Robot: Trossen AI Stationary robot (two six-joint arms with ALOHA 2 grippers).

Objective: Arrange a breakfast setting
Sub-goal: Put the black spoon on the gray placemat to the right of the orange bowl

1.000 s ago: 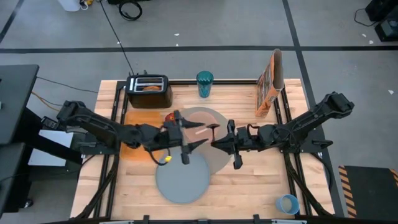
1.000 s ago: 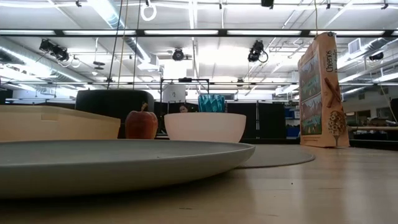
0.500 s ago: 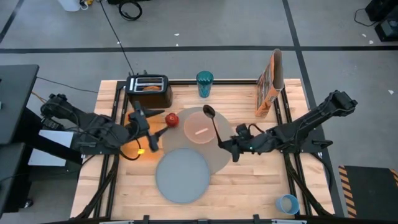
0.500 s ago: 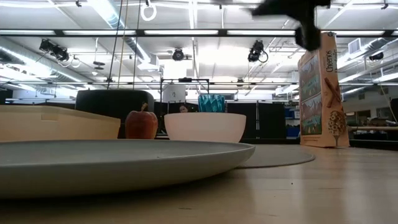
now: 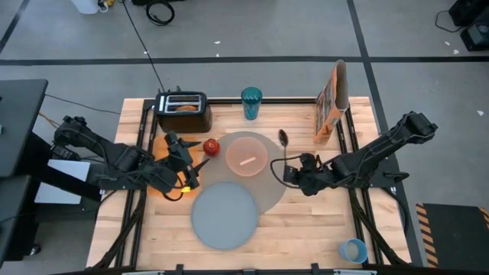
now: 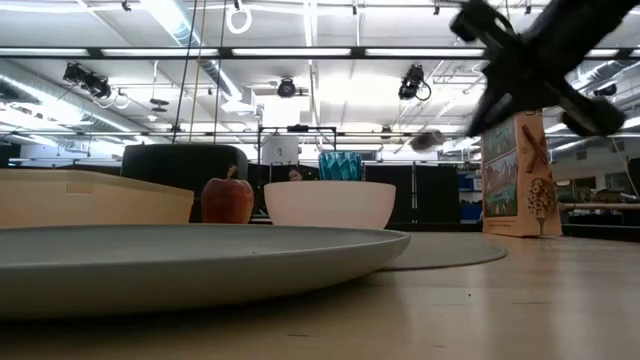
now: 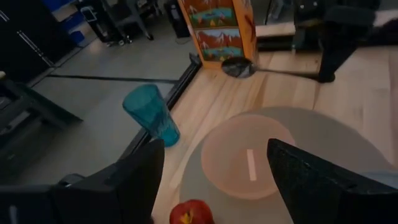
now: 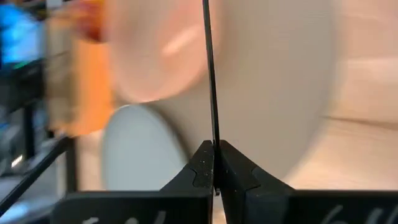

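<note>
Right gripper [image 8: 214, 163] clenched on metal spoon [image 5: 284, 150] handle (spoon raised), left gripper [image 7: 214, 180] jaws spread wide, holding nothing

Ceiling strip lights [image 6: 300, 52] flood the low view, glaring white above the right gripper [image 6: 520, 75], which smears into dark motion blur. Beyond the right gripper's fingertips in its wrist view, everything is soft and streaked. The left wrist view is dim, its fingers [image 7: 311, 180] unfocused.
</note>
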